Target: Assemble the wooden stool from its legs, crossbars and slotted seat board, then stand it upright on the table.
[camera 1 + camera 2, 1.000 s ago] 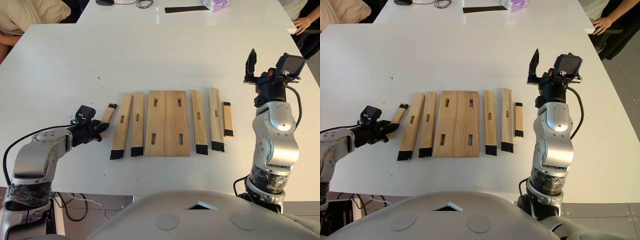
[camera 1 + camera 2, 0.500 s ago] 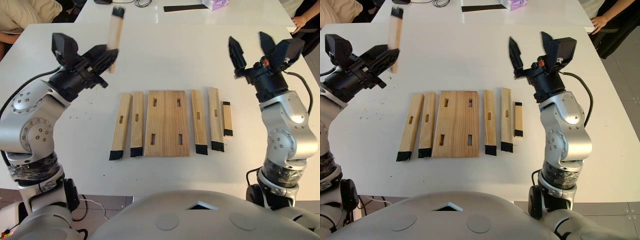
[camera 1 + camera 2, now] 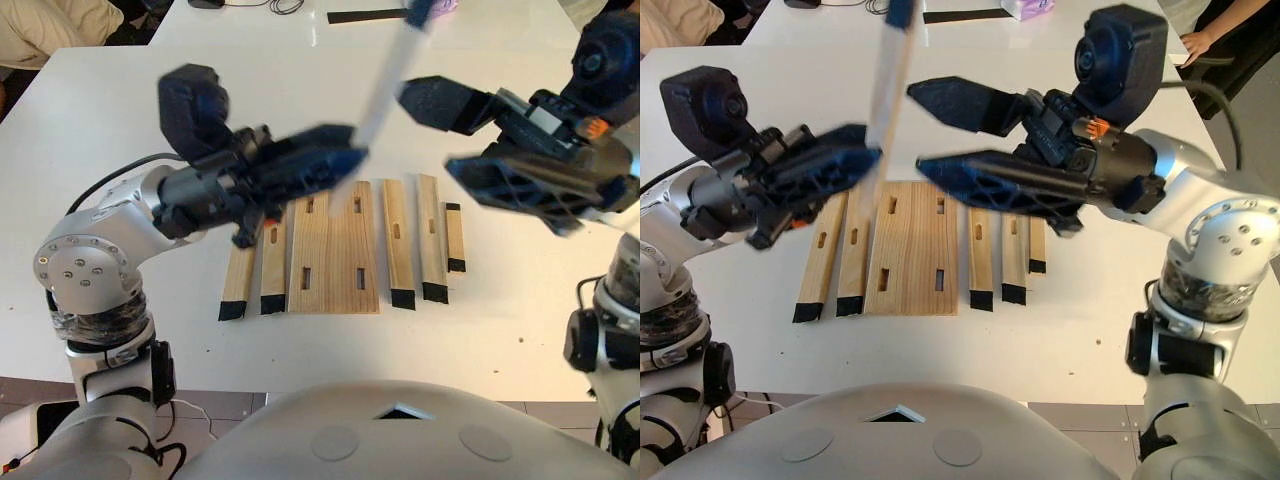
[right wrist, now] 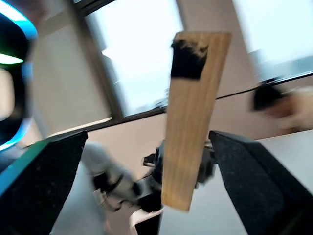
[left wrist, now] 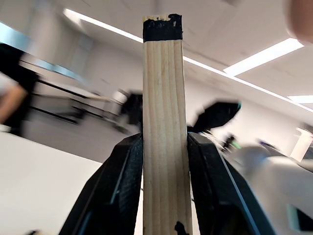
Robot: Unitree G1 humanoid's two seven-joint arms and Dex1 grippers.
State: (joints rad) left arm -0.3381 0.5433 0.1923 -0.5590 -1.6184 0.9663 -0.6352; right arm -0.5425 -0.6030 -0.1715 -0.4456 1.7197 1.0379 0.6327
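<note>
Both arms are lifted above the slotted seat board (image 3: 333, 270), with the forearms angled in toward each other. The left tool (image 3: 335, 160) is clamped on the lower end of a short crossbar (image 3: 388, 80), which it holds nearly upright. The right tool (image 3: 430, 128) points at the crossbar with its two fingers spread wide, tips near it.

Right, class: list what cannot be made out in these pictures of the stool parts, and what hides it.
1. The crossbar in the left gripper: lower end cut off by the left wrist view's bottom edge; blurred in both eye views.
2. The left two legs: far ends behind the left gripper, eye views.
3. The right two legs: far ends behind the right gripper, right eye view.
</note>
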